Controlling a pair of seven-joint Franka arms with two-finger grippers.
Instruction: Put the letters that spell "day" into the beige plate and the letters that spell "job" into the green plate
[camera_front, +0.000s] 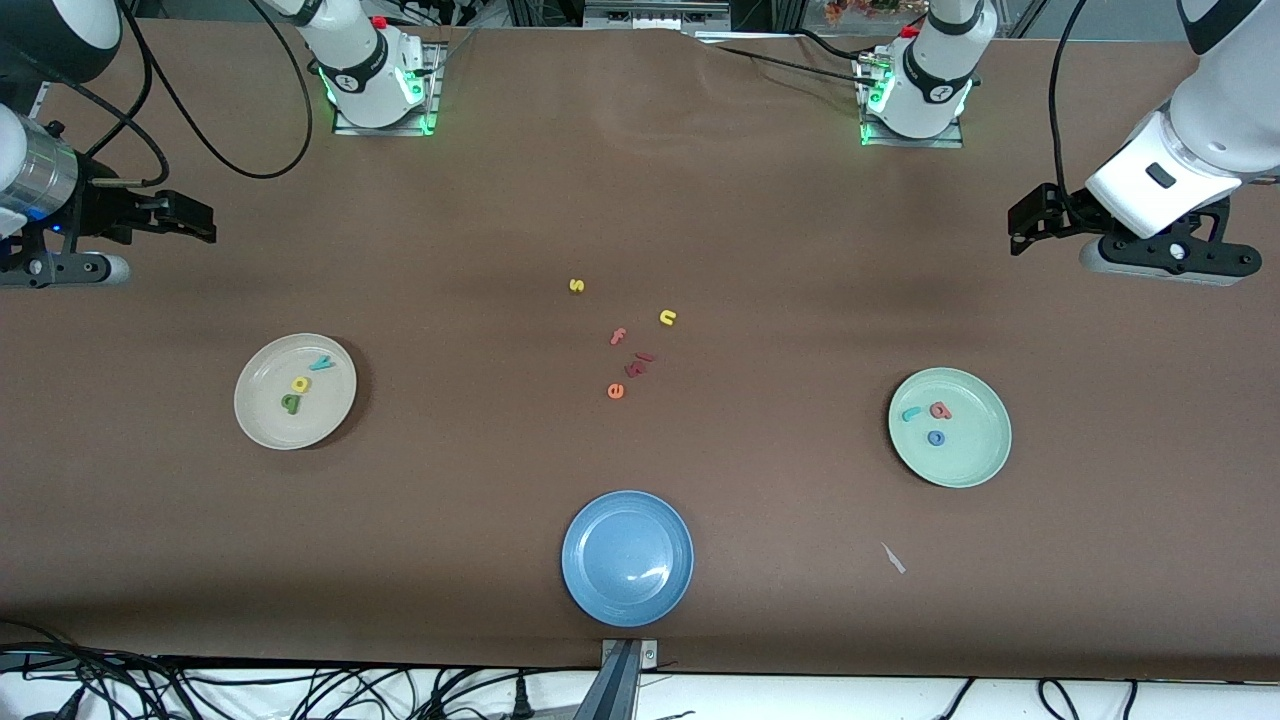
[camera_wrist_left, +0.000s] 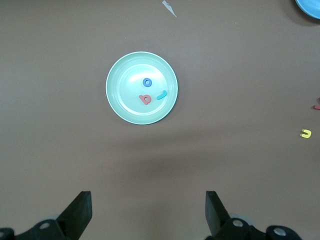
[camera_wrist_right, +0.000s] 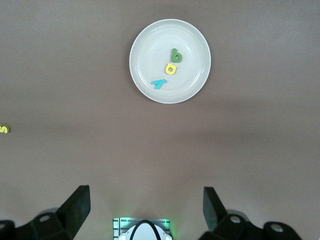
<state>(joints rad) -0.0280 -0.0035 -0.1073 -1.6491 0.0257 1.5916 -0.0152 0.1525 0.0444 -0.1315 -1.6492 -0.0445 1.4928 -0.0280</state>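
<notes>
The beige plate (camera_front: 258, 418) (camera_wrist_right: 192, 42) lies toward the right arm's end and holds a yellow d (camera_front: 300, 383) (camera_wrist_right: 171, 68), a green b (camera_front: 290, 403) (camera_wrist_right: 176, 55) and a teal y (camera_front: 321, 364) (camera_wrist_right: 159, 84). Toward the left arm's end, the green plate (camera_front: 972, 460) (camera_wrist_left: 116, 102) holds a teal j (camera_front: 911, 413) (camera_wrist_left: 161, 94), a salmon a (camera_front: 940, 410) (camera_wrist_left: 145, 99) and a blue o (camera_front: 936, 438) (camera_wrist_left: 147, 82). My left gripper (camera_front: 1020, 228) (camera_wrist_left: 148, 212) hangs open and empty over bare table beside the green plate. My right gripper (camera_front: 195, 218) (camera_wrist_right: 146, 210) hangs open and empty over bare table beside the beige plate.
A blue plate (camera_front: 600, 585) sits near the front edge, mid-table. Loose letters lie in the middle: yellow s (camera_front: 576, 286), yellow n (camera_front: 668, 318), salmon f (camera_front: 618, 336), orange e (camera_front: 615, 391), dark red pieces (camera_front: 638, 362). A small pale scrap (camera_front: 893, 558) lies nearer the camera than the green plate.
</notes>
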